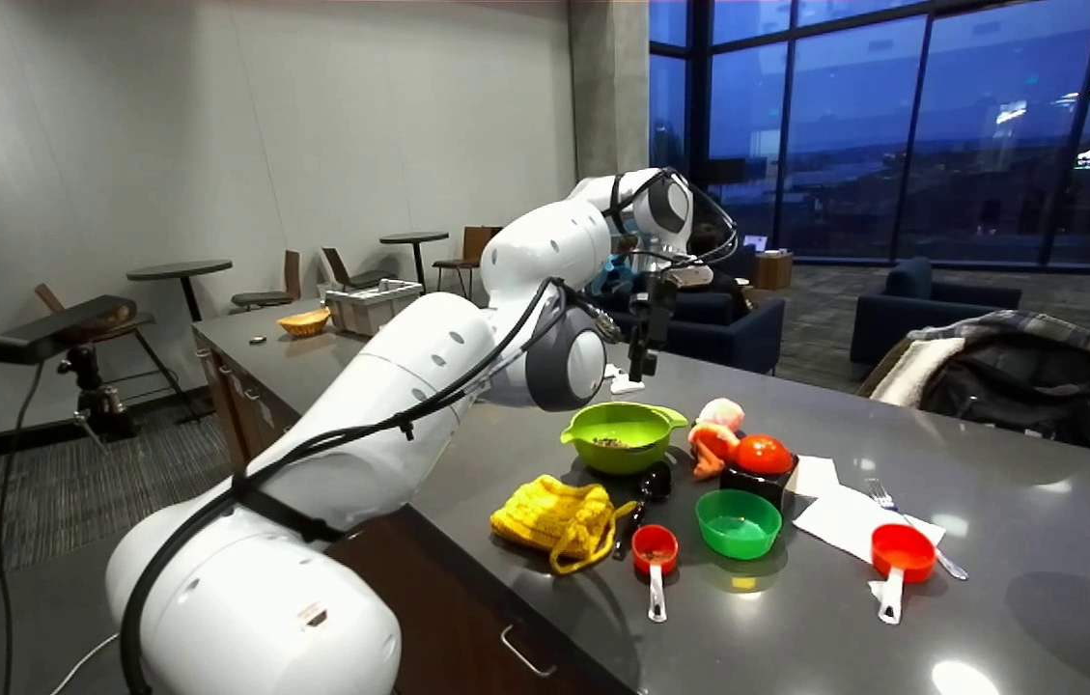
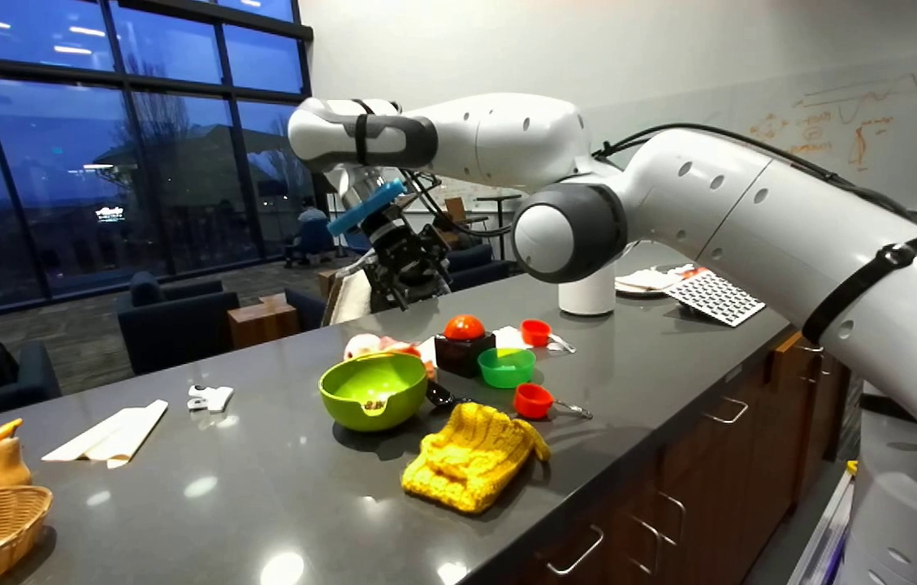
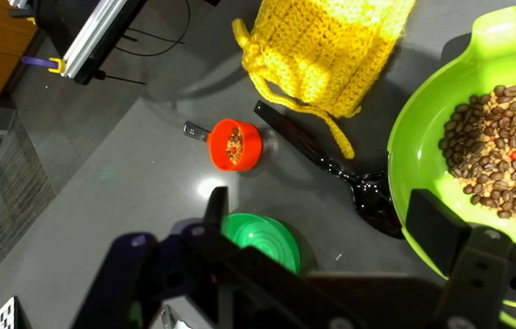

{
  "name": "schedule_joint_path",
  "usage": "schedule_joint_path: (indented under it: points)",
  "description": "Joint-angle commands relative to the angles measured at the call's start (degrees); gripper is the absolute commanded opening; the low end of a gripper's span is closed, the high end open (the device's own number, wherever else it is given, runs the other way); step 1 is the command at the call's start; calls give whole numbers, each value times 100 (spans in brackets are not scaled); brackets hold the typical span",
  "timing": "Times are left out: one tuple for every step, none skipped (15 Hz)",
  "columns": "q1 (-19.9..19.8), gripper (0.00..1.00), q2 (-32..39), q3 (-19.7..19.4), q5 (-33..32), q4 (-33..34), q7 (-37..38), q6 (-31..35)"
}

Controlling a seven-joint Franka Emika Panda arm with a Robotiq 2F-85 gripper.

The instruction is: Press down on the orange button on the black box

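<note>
The orange button point(image 1: 763, 455) is a shiny dome on top of the black box point(image 1: 757, 486), which stands on the grey counter. Both show in the other exterior picture too, the button point(image 2: 464, 327) above the box point(image 2: 462, 355). My gripper point(image 1: 643, 359) is in the air above the counter, higher than the button and apart from it. It also shows in an exterior view point(image 2: 416, 288), tilted. In the wrist view the gripper point(image 3: 328, 219) has its two black fingers wide apart with nothing between them. The button cannot be made out in the wrist view.
Close to the box are a lime bowl point(image 2: 373, 394) of beans, a green cup point(image 2: 507, 368) and a pink-orange toy point(image 1: 716, 434). A black spoon point(image 3: 372, 201), a yellow knitted pouch point(image 2: 470, 459), red measuring cups point(image 1: 655, 547) and a fork point(image 1: 950, 565) also lie on the counter.
</note>
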Motion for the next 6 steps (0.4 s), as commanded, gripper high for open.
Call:
schedule_joint_path:
  points:
    - [3,100,-106,53,7,-78,123,-44]
    - [-4,100,-56,41,-32,-88,48,11]
    - [-7,100,-55,44,-31,-89,48,12]
    - [-7,100,-55,45,-31,-91,48,12]
    - [-7,100,-56,45,-31,-91,48,12]
    - [-6,100,-56,46,-30,-91,48,12]
